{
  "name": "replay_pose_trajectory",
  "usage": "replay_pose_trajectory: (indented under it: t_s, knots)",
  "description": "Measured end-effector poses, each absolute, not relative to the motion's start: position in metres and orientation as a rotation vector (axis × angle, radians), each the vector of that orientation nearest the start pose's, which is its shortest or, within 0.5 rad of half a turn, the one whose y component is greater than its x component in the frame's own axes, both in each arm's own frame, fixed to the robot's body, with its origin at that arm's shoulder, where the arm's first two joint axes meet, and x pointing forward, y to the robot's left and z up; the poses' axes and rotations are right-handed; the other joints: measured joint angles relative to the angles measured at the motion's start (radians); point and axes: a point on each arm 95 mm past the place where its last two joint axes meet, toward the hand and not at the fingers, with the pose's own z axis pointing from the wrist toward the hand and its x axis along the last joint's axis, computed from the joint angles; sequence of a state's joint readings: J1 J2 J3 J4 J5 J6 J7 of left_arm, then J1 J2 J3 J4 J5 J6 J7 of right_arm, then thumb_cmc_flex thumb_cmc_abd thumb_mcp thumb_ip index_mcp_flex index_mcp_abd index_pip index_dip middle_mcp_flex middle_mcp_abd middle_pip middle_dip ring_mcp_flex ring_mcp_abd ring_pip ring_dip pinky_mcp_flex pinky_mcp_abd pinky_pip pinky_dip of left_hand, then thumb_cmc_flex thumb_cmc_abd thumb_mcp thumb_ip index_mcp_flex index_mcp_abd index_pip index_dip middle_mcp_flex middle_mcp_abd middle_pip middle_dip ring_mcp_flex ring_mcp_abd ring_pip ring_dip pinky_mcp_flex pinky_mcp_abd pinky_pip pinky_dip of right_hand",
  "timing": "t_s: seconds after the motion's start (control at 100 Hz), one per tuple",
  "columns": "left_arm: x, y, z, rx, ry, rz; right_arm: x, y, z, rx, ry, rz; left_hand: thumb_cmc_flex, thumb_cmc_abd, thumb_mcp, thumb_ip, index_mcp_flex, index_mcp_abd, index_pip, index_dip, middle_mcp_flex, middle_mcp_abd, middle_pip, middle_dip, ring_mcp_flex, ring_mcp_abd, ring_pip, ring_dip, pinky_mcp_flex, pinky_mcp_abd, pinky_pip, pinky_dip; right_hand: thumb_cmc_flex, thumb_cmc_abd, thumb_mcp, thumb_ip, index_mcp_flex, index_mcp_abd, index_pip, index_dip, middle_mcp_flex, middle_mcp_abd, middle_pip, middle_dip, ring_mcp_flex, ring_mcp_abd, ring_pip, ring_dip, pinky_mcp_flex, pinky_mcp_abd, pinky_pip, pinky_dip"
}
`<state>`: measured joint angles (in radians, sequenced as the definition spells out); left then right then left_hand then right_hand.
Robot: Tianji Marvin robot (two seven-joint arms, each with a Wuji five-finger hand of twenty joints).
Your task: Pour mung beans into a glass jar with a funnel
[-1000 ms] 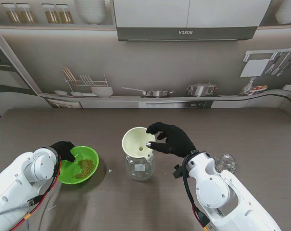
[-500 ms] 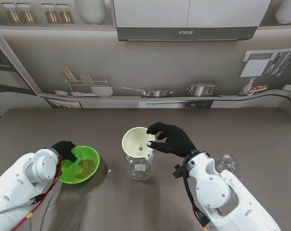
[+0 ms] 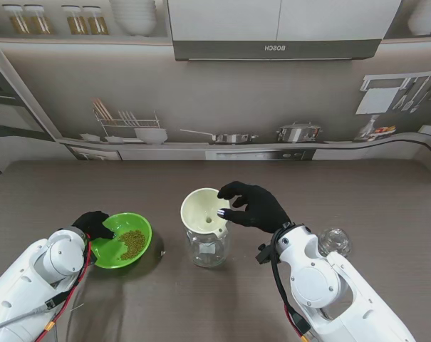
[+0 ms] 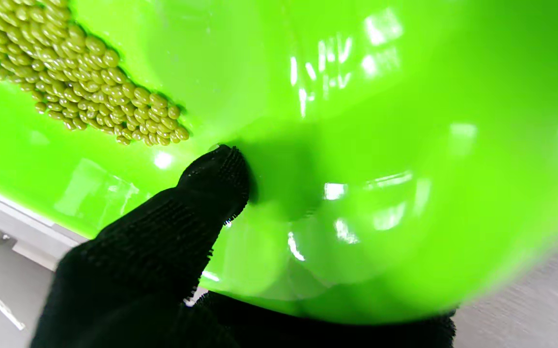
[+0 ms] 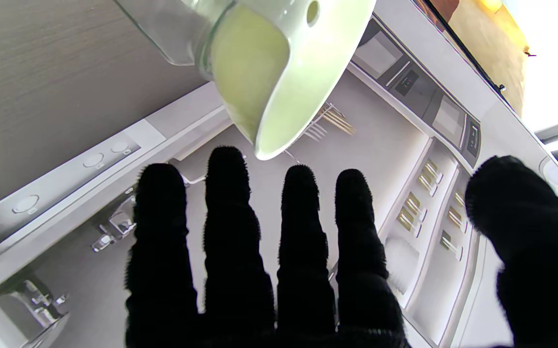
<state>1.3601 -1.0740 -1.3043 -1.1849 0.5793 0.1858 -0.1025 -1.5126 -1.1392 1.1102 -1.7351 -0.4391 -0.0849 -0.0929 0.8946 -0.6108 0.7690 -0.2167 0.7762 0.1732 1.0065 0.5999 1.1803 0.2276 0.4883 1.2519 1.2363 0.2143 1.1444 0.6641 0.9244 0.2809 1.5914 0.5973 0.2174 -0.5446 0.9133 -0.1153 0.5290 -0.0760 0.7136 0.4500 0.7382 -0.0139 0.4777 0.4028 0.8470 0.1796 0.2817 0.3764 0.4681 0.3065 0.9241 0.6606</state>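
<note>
My left hand (image 3: 92, 223) grips one green bowl (image 3: 127, 251) of beans (image 3: 132, 244); right hand (image 3: 254, 205) spread free beside one funnel (image 3: 203, 209) on one jar (image 3: 207, 248)

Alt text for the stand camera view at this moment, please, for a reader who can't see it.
The left robot hand grips the rim of a green bowl of mung beans on a brown table. To its right, a cream funnel sits in a glass jar, the open right robot hand beside it.
</note>
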Motion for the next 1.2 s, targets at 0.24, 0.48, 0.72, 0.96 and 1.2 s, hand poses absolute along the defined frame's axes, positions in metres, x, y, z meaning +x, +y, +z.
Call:
replay_pose_trajectory:
  t_s: [0.24, 0.48, 0.72, 0.96, 1.2]
  knots:
    - [0.454, 0.141, -0.38, -1.974, 1.013, -1.194, 0.396, 0.071, -0.261, -1.777, -1.401, -2.56, 0.022, -0.013, 0.024, 0.0, 0.001, 0.015, -0.004, -0.002, 0.011, 0.002, -0.068, -0.061, 0.009, -0.001, -0.124, -0.09, 0.028, 0.0, -0.101, -0.014, 0.0, 0.0, 0.0, 0.0, 0.0, 0.0, 0.0, 0.0, 0.0, 0.001, 0.0, 0.0, 0.0, 0.0, 0.0, 0.0, 0.0, 0.0, 0.001, 0.0]
    - [0.451, 0.144, -0.38, -1.995, 0.968, -1.218, 0.396, 0.071, -0.26, -1.778, -1.396, -2.567, 0.022, -0.042, 0.051, 0.0, 0.032, 0.015, -0.017, -0.019, 0.032, 0.002, -0.09, -0.085, 0.01, -0.002, -0.135, -0.09, 0.031, 0.0, -0.112, -0.002, 0.0, 0.0, 0.0, 0.0, 0.0, 0.0, 0.0, 0.0, 0.0, 0.001, 0.0, 0.0, 0.0, 0.0, 0.0, 0.0, 0.0, 0.0, 0.001, 0.0]
    - [0.449, 0.145, -0.38, -2.022, 0.898, -1.251, 0.396, 0.071, -0.261, -1.781, -1.395, -2.568, 0.022, -0.043, 0.065, 0.0, 0.044, 0.015, -0.018, -0.035, 0.04, 0.002, -0.093, -0.099, 0.01, -0.002, -0.135, -0.09, 0.033, 0.0, -0.112, 0.012, 0.0, 0.0, 0.0, 0.0, 0.0, 0.0, 0.0, 0.0, 0.0, 0.002, 0.0, 0.0, 0.0, 0.0, 0.0, 0.003, 0.0, 0.0, 0.002, 0.0]
    - [0.45, 0.143, -0.374, -2.053, 0.821, -1.309, 0.397, 0.07, -0.26, -1.783, -1.394, -2.586, 0.023, -0.054, 0.087, 0.001, 0.051, 0.015, -0.018, -0.043, 0.04, 0.002, -0.093, -0.1, 0.01, -0.002, -0.133, -0.09, 0.035, 0.0, -0.112, 0.014, 0.0, 0.0, 0.0, 0.0, 0.0, 0.0, 0.0, 0.0, 0.0, 0.002, 0.0, 0.0, 0.0, 0.0, 0.0, 0.003, 0.0, 0.0, 0.002, 0.0]
    - [0.453, 0.14, -0.366, -2.066, 0.775, -1.354, 0.397, 0.07, -0.259, -1.783, -1.395, -2.612, 0.023, -0.056, 0.09, 0.001, 0.051, 0.015, -0.017, -0.048, 0.04, 0.002, -0.093, -0.1, 0.01, -0.002, -0.132, -0.09, 0.037, 0.0, -0.112, 0.024, 0.0, 0.0, 0.01, 0.0, 0.0, 0.0, 0.0, 0.0, 0.0, 0.002, 0.0, 0.0, 0.0, 0.0, 0.0, 0.003, 0.0, 0.0, 0.002, 0.0]
